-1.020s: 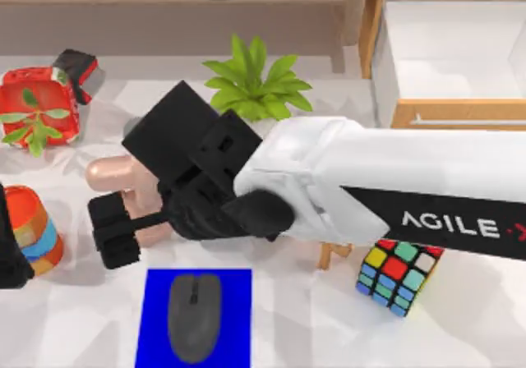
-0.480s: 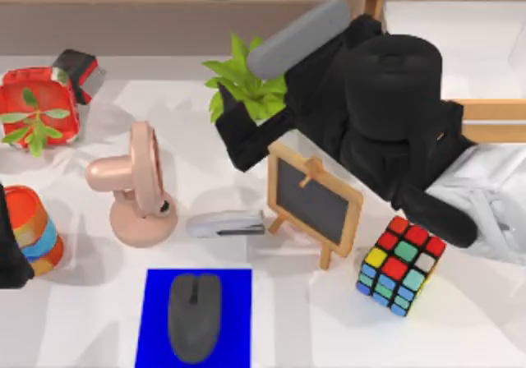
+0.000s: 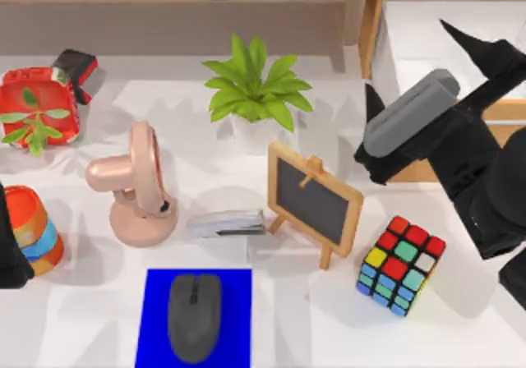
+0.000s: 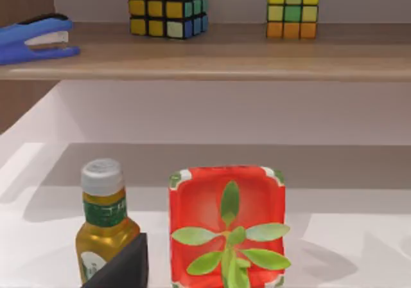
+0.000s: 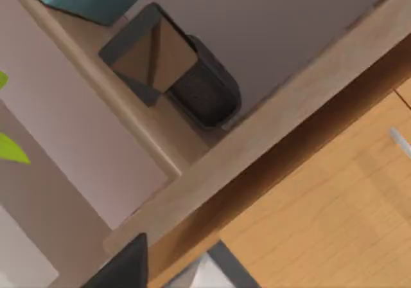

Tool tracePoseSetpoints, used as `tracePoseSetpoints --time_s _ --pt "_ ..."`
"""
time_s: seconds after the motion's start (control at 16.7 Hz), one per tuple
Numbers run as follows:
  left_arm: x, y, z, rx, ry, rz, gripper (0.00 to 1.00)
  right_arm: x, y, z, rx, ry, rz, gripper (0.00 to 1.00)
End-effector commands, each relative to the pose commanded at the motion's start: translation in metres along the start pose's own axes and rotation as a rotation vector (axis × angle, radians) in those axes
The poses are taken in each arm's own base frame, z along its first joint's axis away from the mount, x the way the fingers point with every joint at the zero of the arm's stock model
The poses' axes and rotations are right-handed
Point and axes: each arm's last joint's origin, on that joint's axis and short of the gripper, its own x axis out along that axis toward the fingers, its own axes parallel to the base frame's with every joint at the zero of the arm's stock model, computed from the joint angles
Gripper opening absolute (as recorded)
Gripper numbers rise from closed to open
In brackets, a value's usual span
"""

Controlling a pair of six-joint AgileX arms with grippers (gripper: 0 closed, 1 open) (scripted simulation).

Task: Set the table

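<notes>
**Right arm up by the drawer cabinet, holding nothing**

So in the top view the right gripper (image 3: 386, 150) is at the right side of the frame, just in front of the wooden drawer cabinet (image 3: 444, 56), empty and tilted in the air. The table (image 3: 460, 302) takes up most of the frame, white with grey patches. On it: a pink fan (image 3: 136, 187) left of centre, a grey stapler (image 3: 226, 223) lying flat beside it, a small chalkboard (image 3: 315, 200) on an easel in the middle, a cube (image 3: 400, 264) lower right, a potted plant (image 3: 255, 89) at upper centre, and a mouse (image 3: 195, 316) on a blue mat (image 3: 156, 319) at the bottom. Left arm (image 3: 10, 253) sits parked at the left edge; can't tell what its fingers are doing.
</notes>
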Motion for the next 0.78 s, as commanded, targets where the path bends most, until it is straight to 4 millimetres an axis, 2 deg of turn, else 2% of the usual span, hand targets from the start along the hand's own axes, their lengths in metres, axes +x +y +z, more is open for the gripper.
tracePoseSetpoints --time_s 0.24,0.42,0.6,0.78 --pt "0.0 0.0 0.0 0.0 0.0 0.0 1.0 -0.029 0.009 -0.05 -0.331 0.113 -0.038 1.0" --pt "0.0 0.0 0.0 0.0 0.0 0.0 1.0 -0.043 0.011 -0.079 -0.537 0.212 -0.039 1.0" --pt "0.0 0.0 0.0 0.0 0.0 0.0 1.0 -0.05 0.011 -0.097 -0.676 0.287 -0.037 1.0" --pt "0.0 0.0 0.0 0.0 0.0 0.0 1.0 -0.052 0.011 -0.104 -0.728 0.317 -0.036 1.0"
